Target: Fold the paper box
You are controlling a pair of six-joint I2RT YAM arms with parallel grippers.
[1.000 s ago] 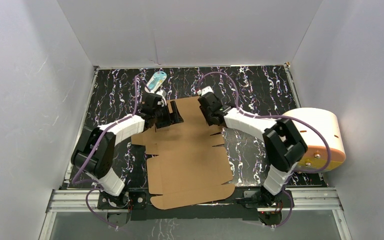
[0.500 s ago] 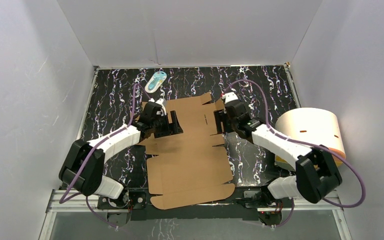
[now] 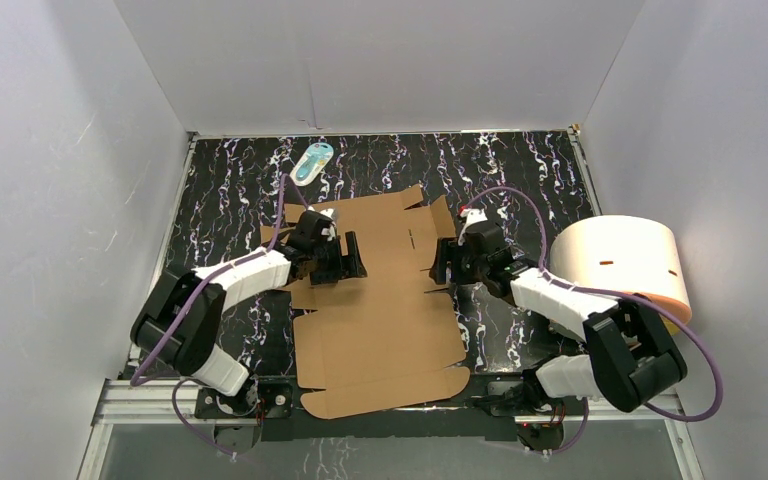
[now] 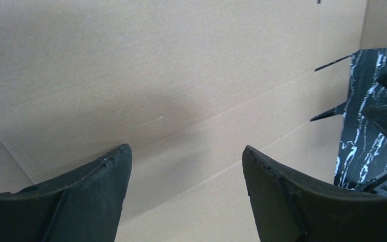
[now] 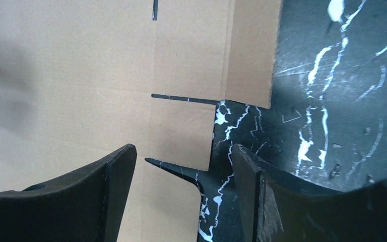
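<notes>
The paper box [image 3: 375, 310] is a brown die-cut cardboard sheet lying mostly flat on the black marbled table, its far flaps slightly raised. My left gripper [image 3: 352, 256] is open low over the sheet's far left part; its view shows bare cardboard [image 4: 191, 91] with creases between the fingers [image 4: 101, 181]. My right gripper [image 3: 438, 262] is open at the sheet's right edge; its view shows the slit flaps [image 5: 181, 131] and table between the fingers [image 5: 252, 181]. Neither holds anything.
A cream cylinder [image 3: 622, 268] with an orange base stands at the right, close to my right arm. A small white-and-blue oval item [image 3: 312, 162] lies at the far edge. White walls enclose the table [image 3: 520, 170] on three sides.
My right gripper has swung from the sheet's far edge to its right edge and lowered. My left gripper has shifted slightly nearer over the sheet. The far flaps have risen a little.
</notes>
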